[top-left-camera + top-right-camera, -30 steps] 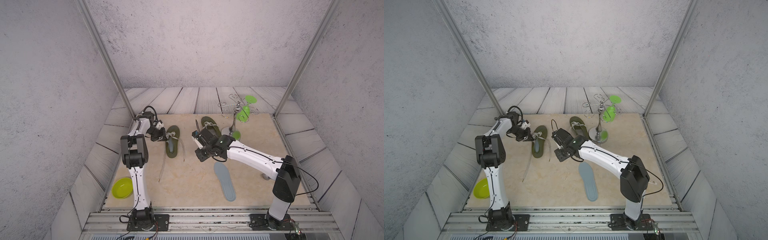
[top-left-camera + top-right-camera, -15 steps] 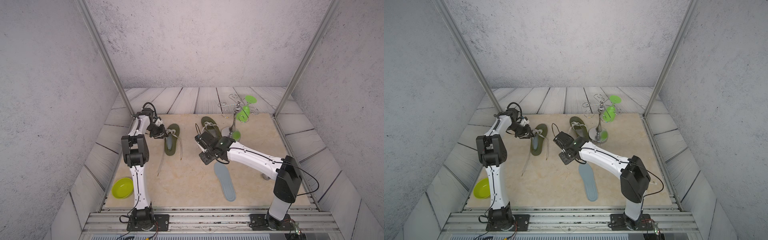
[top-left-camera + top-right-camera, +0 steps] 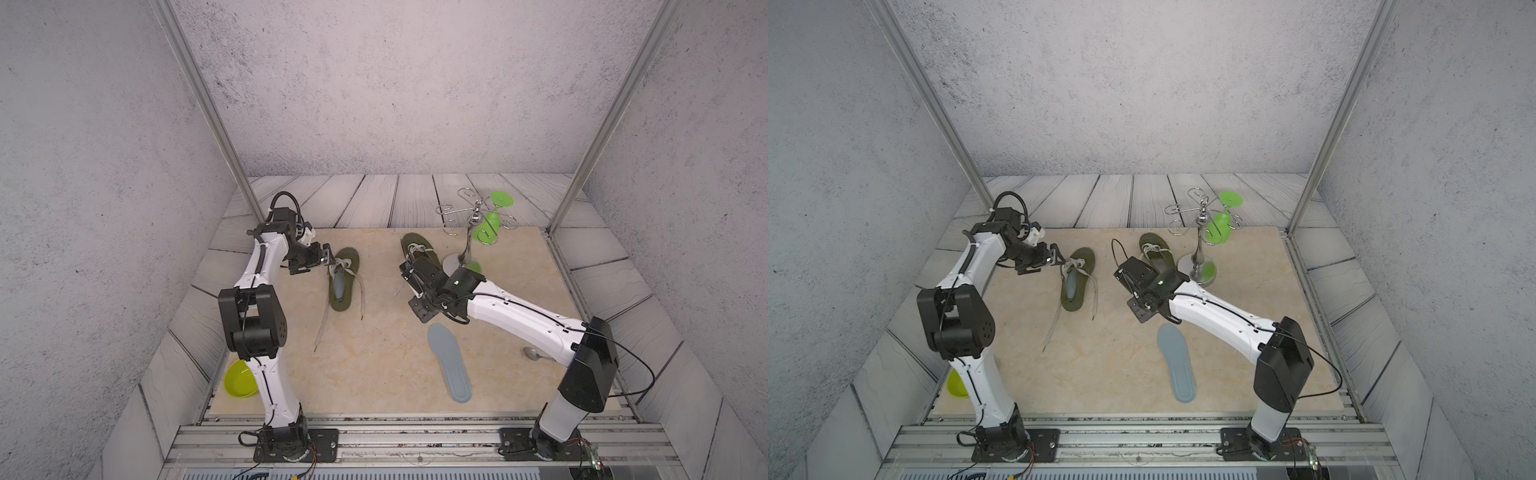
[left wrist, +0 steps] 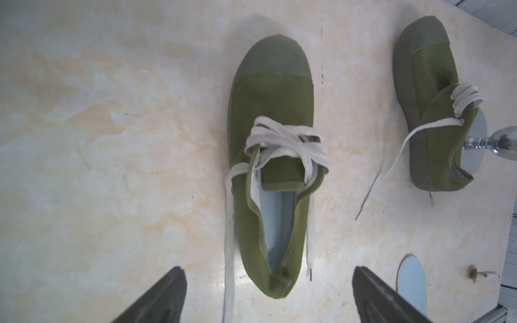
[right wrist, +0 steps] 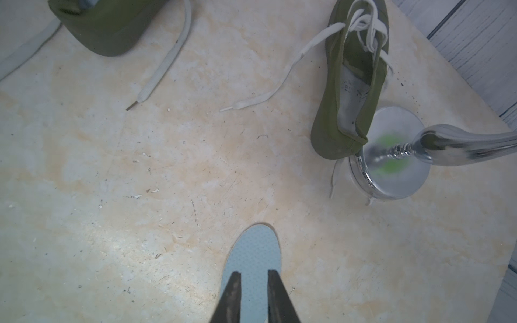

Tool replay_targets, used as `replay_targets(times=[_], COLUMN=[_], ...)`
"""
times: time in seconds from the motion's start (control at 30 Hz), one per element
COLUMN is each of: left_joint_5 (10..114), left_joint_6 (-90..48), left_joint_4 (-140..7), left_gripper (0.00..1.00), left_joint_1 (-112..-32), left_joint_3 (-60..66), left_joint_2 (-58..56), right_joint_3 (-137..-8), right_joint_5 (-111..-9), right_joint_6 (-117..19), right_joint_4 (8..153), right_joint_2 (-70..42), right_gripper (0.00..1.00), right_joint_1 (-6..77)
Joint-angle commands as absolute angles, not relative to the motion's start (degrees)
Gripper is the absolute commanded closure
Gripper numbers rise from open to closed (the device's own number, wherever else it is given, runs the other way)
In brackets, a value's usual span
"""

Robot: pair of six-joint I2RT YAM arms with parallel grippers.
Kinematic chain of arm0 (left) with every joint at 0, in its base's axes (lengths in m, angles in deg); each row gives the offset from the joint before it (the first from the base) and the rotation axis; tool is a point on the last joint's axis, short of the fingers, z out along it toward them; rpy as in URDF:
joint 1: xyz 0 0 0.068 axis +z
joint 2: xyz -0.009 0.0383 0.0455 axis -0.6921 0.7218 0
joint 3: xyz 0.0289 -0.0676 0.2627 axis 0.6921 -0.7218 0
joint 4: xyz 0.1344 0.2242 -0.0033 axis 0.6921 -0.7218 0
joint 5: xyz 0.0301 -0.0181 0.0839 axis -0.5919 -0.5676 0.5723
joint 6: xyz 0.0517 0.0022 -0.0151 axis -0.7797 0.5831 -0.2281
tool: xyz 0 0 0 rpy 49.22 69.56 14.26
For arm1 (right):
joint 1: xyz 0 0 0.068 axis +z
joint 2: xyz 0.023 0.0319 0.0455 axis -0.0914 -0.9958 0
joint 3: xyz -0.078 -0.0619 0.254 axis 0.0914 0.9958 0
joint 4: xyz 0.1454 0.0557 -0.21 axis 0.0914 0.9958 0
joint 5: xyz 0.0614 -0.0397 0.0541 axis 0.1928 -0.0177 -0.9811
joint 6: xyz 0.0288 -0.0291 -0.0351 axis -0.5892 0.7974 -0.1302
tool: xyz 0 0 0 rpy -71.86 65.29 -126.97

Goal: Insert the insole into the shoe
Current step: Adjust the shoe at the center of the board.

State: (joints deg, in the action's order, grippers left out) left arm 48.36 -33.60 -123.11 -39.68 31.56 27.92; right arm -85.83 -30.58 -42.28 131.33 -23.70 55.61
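Lying on the counter (image 3: 374,374), near and right of centre: grey insole (image 3: 451,361), apart from the far shoe (image 3: 415,249). Hovering by the left shoe (image 3: 343,286), pale lining inside: left pincer (image 3: 327,259), gaping wide, gripping nothing. Hanging above the insole's far tip: right pincer (image 5: 252,276), barely parted, holding nothing.
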Motion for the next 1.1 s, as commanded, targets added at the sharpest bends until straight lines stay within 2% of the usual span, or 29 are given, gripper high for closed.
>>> replay_targets(times=[0.0, 0.17, 0.33, 0.43, 0.53, 0.57, 0.6, 0.83, 1.07], left_joint_5=[45.91, 45.34, 40.02, 40.40, 42.91, 43.06, 43.26, 41.01, 40.66], left_joint_6=[-31.73, -29.48, -28.11, -26.98, -25.34, -24.42, -23.56, -17.85, -16.49], left_joint_4=[-118.89, -113.11, -111.36, -109.97, -110.54, -110.27, -109.92, -108.22, -107.03], left_gripper=[0.04, 0.04, 0.04, 0.19, 0.55, 0.71, 0.78, 1.00, 1.00], left_joint_1=[-39.23, -39.31, -39.26, -39.29, -39.32, -39.31, -39.31, -39.98, -41.81], left_joint_3=[25.96, 18.38, 19.67, 20.79, 23.33, 23.87, 24.23, 27.05, 28.07], left_joint_2=[23.00, 18.20, 21.58, 23.21, 25.14, 25.68, 26.05, 31.49, 34.63], right_joint_3=[-89.06, -93.41, -95.32, -95.33, -95.09, -95.01, -94.88, -95.45, -95.86], right_joint_5=[-29.30, -31.28, -32.42, -32.80, -33.66, -33.85, -33.95, -34.81, -35.52], right_joint_6=[-40.27, -38.97, -39.37, -39.91, -40.23, -40.28, -40.28, -40.19, -39.76], right_joint_4=[132.46, 133.63, 134.32, 134.38, 134.14, 134.11, 134.05, 133.81, 133.50], right_joint_2=[-25.74, -29.81, -31.28, -31.13, -31.04, -31.06, -31.11, -30.98, -30.56], right_gripper=[0.79, 0.79, 0.79, 0.79, 0.79, 0.79, 0.79, 0.79, 0.79], right_joint_1=[53.65, 52.53, 52.44, 52.35, 52.27, 52.27, 52.27, 52.00, 51.31])
